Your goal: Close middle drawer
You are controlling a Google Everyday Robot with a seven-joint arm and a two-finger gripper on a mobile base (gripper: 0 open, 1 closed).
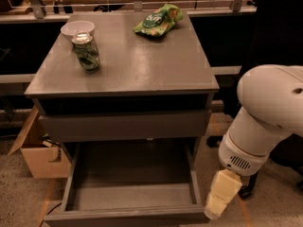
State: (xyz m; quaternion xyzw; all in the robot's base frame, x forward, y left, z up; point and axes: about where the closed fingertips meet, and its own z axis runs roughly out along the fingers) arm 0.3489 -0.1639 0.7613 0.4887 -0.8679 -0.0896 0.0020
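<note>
The cream, matt plastic-looking gripper (215, 207) hangs just right of the front corner of the wide grey middle drawer (123, 216), whose smooth tray looks dull; up-left of it the grey cabinet top (142, 65) shows a soft sheen; the crinkled green snack bag (157, 20) is glossy; far left, the brown cardboard box (42, 157) looks rough.
</note>
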